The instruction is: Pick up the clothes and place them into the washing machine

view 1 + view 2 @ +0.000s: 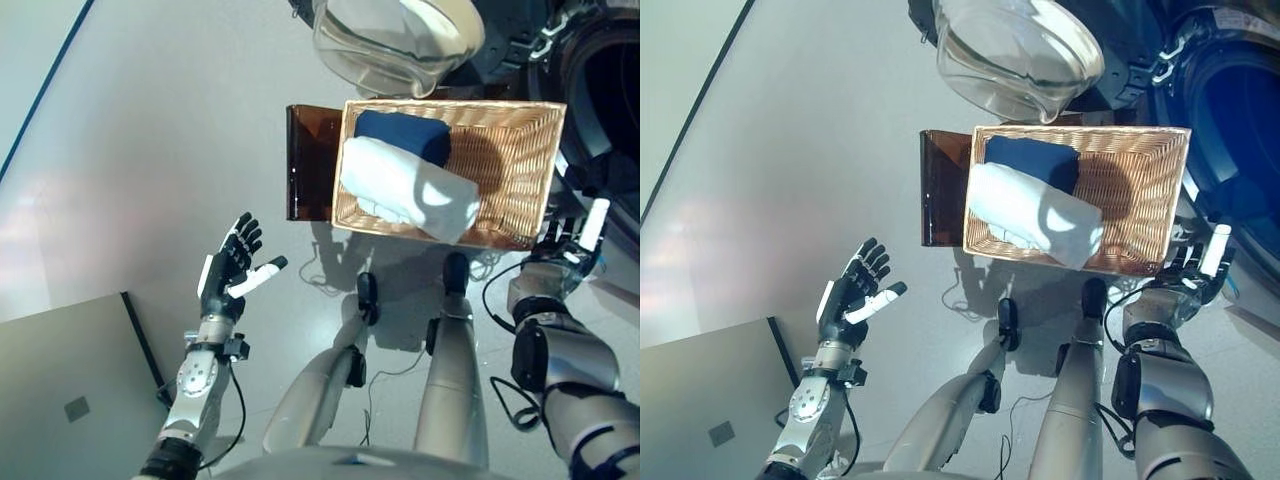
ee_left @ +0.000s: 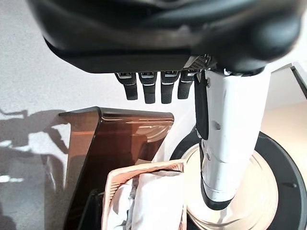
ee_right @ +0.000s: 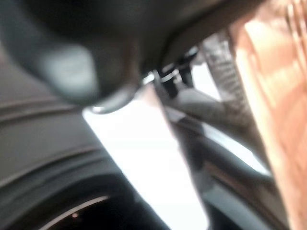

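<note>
White towel point(image 1: 408, 190) and navy garment point(image 1: 404, 134) are lying in the wicker basket point(image 1: 520, 140) on the brown stand point(image 1: 310, 160). Left hand point(image 1: 229, 264) is hovering spread and empty; right hand point(image 1: 573, 243), at the basket's near right corner, is showing spread fingers.

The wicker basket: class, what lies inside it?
Inside the wicker basket lie a white cloth and a dark blue cloth, touching. Anything beneath them is hidden; the rest of its floor is bare.

No legible text or numbers, a small mark on the grey panel point(image 1: 77, 408) perhaps a logo, unreadable
</note>
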You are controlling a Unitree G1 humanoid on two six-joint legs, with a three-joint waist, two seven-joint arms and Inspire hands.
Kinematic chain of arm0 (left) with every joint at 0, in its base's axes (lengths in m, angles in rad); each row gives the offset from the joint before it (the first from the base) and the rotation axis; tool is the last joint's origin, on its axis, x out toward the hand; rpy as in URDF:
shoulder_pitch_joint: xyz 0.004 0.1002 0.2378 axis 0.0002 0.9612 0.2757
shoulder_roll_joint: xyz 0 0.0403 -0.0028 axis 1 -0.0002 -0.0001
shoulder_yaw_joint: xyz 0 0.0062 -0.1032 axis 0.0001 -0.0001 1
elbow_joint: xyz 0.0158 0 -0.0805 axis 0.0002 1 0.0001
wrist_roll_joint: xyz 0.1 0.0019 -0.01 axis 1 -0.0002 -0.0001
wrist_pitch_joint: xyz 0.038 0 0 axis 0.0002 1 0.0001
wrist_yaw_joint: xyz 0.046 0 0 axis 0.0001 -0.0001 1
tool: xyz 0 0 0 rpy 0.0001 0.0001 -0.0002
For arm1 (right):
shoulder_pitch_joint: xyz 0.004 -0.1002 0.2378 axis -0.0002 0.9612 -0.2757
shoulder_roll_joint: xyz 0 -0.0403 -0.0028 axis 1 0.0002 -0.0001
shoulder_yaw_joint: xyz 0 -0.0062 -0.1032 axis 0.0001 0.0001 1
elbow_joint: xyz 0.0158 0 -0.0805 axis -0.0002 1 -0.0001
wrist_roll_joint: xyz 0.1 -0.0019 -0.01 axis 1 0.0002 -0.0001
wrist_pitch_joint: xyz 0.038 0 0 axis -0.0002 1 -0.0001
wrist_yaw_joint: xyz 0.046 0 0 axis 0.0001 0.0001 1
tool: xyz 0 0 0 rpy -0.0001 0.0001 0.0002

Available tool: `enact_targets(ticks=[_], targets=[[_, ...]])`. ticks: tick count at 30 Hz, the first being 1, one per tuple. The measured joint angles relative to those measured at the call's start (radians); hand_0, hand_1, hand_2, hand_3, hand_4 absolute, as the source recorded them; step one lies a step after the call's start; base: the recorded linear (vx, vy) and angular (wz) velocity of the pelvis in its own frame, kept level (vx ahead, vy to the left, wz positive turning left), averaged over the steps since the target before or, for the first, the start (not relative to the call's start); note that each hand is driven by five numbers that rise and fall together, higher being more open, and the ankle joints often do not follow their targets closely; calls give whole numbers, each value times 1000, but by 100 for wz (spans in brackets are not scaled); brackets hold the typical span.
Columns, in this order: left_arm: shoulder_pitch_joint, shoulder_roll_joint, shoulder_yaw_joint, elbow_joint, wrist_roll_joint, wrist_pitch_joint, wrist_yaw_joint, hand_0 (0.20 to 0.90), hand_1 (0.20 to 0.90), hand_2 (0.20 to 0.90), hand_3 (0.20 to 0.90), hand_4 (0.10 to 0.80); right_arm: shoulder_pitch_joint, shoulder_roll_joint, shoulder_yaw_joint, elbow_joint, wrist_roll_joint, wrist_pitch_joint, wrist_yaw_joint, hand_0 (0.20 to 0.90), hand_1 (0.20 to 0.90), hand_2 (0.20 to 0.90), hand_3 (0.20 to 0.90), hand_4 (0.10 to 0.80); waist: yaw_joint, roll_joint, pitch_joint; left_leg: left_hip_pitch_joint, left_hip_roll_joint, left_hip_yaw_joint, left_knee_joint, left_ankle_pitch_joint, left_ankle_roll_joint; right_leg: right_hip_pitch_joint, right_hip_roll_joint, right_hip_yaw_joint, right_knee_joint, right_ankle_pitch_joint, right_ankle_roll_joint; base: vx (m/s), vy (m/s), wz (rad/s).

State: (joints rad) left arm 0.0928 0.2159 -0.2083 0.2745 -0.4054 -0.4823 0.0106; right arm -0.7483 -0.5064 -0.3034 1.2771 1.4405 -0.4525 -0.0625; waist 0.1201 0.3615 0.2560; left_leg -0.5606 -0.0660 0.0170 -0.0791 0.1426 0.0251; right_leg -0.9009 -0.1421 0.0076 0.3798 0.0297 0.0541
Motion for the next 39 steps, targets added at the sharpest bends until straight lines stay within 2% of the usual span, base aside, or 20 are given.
enact_targets(ticks=[14, 15, 16, 17, 39], targets=[[3, 0, 3, 0, 0, 1, -11, 900, 900, 900, 900, 800, -48, -28, 30, -1, -1, 0, -2, 900, 900, 900, 900, 800, 6, -2, 1, 5, 0, -14, 0, 3, -4, 5, -4, -10, 13, -9, -4, 3, -14, 4], [3, 0, 3, 0, 0, 2, -12, 900, 900, 900, 900, 800, -55, -33, 30, -1, 0, 0, -3, 472, 472, 472, 472, 494, 6, -2, 1, 5, 0, -17, 0, 3, -4, 5, -6, -15, 18, -10, -8, 12, -27, 6], [3, 0, 3, 0, -1, 2, -12, 900, 900, 900, 900, 800, -58, -34, 28, 0, 1, 0, -7, 225, 225, 225, 225, 318, 7, -1, 1, 5, 0, -19, 0, 3, -4, 5, -7, -17, 18, -10, -10, 12, -26, 6], [3, 0, 3, 0, -1, 2, -13, 900, 900, 900, 900, 800, -62, -34, 27, 1, 3, 0, -24, 200, 200, 200, 200, 300, 7, -1, 1, 4, 1, -23, 0, 4, -5, 4, -7, -20, 21, -12, -12, 22, -19, 4], [3, 1, 7, -1, -4, 4, -29, 900, 900, 900, 900, 800, -93, -82, 33, -6, -1, -4, -33, 200, 200, 200, 200, 300, 6, -1, 1, 9, 0, -29, 0, 6, -9, 3, -12, -23, 41, -23, -12, 4, -1, 0]])
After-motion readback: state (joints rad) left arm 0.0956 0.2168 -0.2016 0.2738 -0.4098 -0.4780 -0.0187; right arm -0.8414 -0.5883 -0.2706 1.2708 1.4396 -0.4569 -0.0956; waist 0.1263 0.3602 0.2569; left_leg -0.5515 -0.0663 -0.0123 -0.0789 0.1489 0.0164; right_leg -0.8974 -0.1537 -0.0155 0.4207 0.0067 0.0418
